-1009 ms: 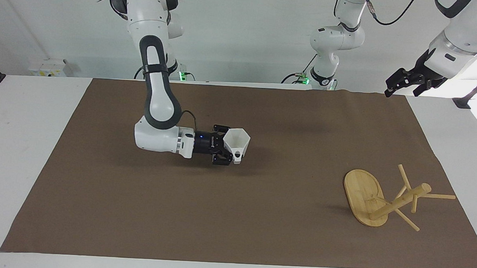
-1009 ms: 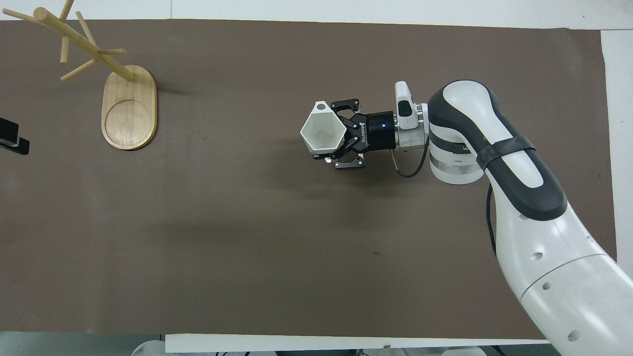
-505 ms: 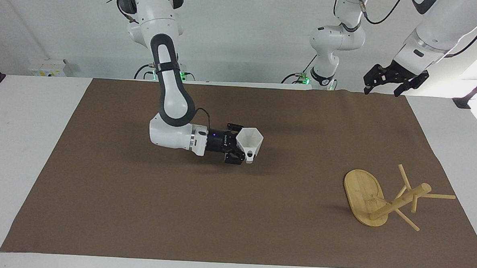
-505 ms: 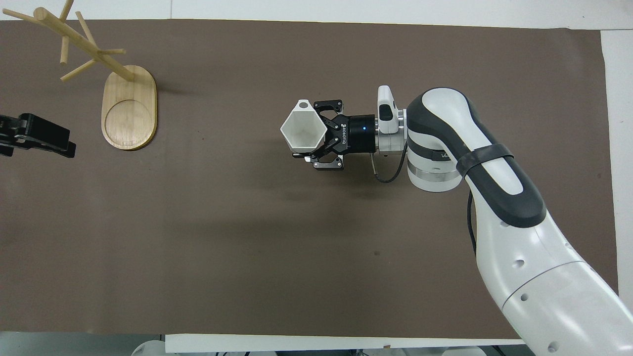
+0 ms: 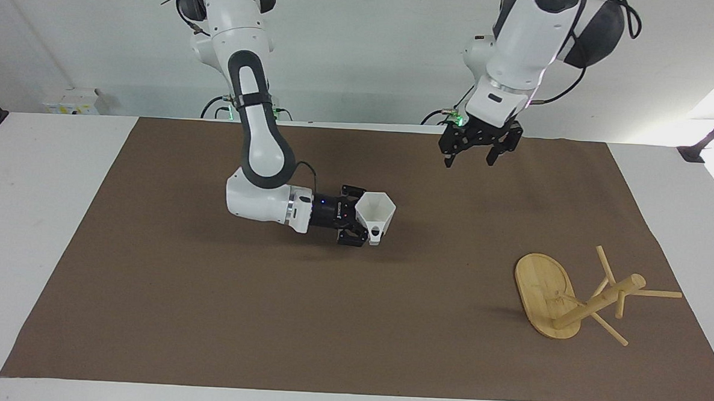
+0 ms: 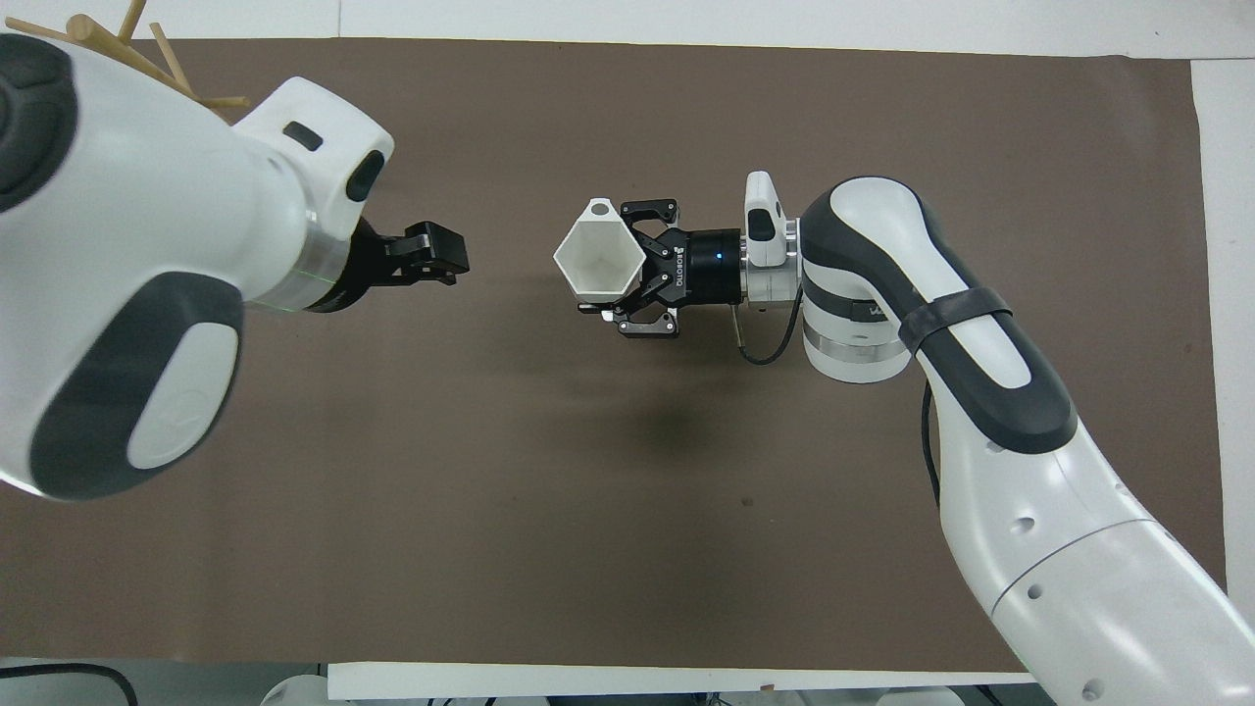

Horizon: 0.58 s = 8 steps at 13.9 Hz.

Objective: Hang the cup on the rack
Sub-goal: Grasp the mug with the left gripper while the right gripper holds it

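The right gripper clamps the cup upright above the mat's centre. The left gripper hangs with fingers spread, holding nothing, at the cup's 1 o'clock in the facing view. The rack stands at the cup's 4 o'clock in that view.

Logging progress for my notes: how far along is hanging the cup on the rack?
Done: the right gripper has the cup lifted above the mat, held upright. In hand: the left gripper, open, hangs over the mat near the cup, perhaps for a handover. Left: the rack holds nothing; the cup must reach a peg.
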### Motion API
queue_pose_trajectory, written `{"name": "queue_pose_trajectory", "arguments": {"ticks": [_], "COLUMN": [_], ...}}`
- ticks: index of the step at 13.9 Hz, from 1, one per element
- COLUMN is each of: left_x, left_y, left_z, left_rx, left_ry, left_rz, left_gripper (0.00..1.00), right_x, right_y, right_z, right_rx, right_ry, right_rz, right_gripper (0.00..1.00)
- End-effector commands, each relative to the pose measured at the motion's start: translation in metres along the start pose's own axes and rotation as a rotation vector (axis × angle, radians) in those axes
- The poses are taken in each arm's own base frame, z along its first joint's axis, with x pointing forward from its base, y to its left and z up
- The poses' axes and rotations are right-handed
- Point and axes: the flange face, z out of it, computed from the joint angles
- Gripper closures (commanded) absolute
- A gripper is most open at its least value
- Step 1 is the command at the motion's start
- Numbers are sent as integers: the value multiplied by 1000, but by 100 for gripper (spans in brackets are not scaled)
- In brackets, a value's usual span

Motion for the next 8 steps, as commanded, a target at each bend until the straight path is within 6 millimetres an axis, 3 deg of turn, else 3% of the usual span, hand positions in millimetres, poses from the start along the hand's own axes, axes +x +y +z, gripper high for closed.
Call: {"name": "queue_pose_trajectory", "arguments": {"ticks": [1,4,8], "left_x": [7,14,16], "left_y": [42,67,82], "left_z": [31,56,71], "left_rx": [-6,-1,-21], "left_ry": [-12,-23,-11], "left_rz": [-73,-112,-157], "left_gripper": [0,1,7], "right_x": [2,2,2], "right_y": [-7,-7,-7], "right_z": [4,4,4], "right_rx": [-27,-38,-38], "right_ry": [-9,-18,-18], "right_rz": [15,16,15], "right_gripper": [79,79,79]}}
